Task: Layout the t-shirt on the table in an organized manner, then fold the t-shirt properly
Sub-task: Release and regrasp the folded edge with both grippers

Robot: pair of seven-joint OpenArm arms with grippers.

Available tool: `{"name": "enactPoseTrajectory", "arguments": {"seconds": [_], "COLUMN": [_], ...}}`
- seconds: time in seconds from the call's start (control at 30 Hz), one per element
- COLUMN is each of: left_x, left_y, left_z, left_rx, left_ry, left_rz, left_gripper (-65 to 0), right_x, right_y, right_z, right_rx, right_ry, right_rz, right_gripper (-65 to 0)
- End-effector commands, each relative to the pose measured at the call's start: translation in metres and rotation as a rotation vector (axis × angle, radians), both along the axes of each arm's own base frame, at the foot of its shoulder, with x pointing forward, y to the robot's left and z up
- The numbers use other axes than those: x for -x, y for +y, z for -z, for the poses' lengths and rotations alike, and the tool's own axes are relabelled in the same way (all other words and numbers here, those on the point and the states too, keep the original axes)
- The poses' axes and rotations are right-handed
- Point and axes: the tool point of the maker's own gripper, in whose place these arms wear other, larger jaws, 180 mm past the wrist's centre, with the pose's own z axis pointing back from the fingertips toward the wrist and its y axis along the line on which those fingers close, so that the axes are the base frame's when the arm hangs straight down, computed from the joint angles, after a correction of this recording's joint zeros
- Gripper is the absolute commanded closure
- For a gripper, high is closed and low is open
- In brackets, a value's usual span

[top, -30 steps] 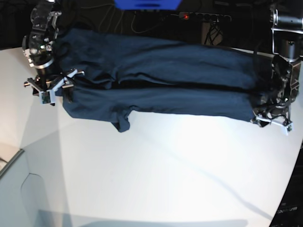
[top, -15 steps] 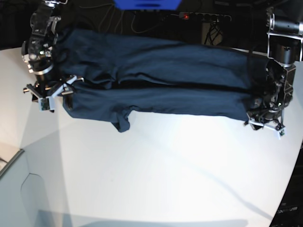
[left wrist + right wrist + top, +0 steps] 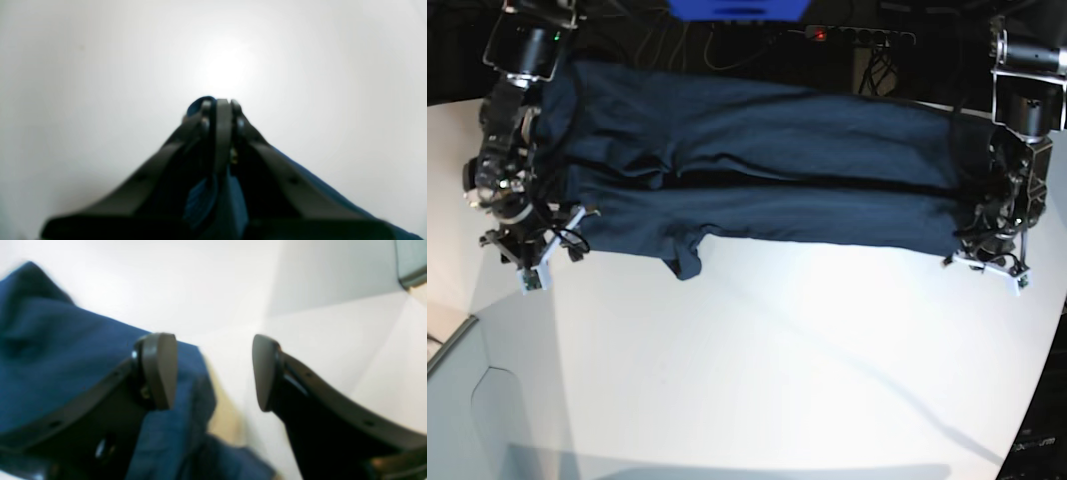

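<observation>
The bench (image 3: 757, 360) is lying white and smooth under a bright glare, with a curved edge running down the side nearest the left arm and a paler grey panel (image 3: 487, 420) sitting at the corner below the right arm. Behind the bench the room is dark: cables and a power strip (image 3: 862, 37) with a small red light are lying along the back, beside a blue object (image 3: 737, 8) at the top edge.

The t-shirt (image 3: 767, 185) is stretching in a long navy band between the two arms, folded lengthwise with a dark crease running along its middle and a small flap hanging down near the right arm's end.

The left gripper (image 3: 218, 110) is standing with its jaws pressed together, and blue cloth is showing at the tips and between the fingers, so it is gripping the t-shirt's end; the view is blurred, but the pinch looks real. The right gripper (image 3: 213, 371) is holding its jaws wide apart over bare bench, with the t-shirt lying under and beside one finger (image 3: 158, 370) and nothing caught between them.

Compared with a second ago, the left jaws have gone from open to clamped on the cloth. The right gripper (image 3: 527, 255) has drifted lower and outward, off the shirt's edge, while the shirt's end there has settled flat.
</observation>
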Motion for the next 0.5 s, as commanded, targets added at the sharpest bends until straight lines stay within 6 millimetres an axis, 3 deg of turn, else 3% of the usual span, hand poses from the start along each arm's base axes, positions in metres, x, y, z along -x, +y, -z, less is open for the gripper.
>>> {"name": "enactPoseTrajectory", "arguments": {"seconds": [0.0, 0.2, 0.47], "left_x": [-0.015, -0.014, -0.013], "left_y": [0.010, 0.010, 0.011], "left_z": [-0.020, -0.019, -0.019], "left_rx": [-0.024, -0.023, -0.023], "left_ry": [-0.058, -0.056, -0.055], "left_rz": [-0.006, -0.007, -0.008], "left_gripper": [-0.1, -0.1, -0.1], "right_x": [-0.009, 0.002, 0.009], "right_y": [0.001, 0.018, 0.022], "right_z": [-0.006, 0.024, 0.048], "right_rx": [0.002, -0.010, -0.049], "right_ry": [-0.016, 0.085, 0.158], "right_rz": [-0.023, -0.079, -0.070], "right_gripper": [-35.9, -35.9, -35.6]}}
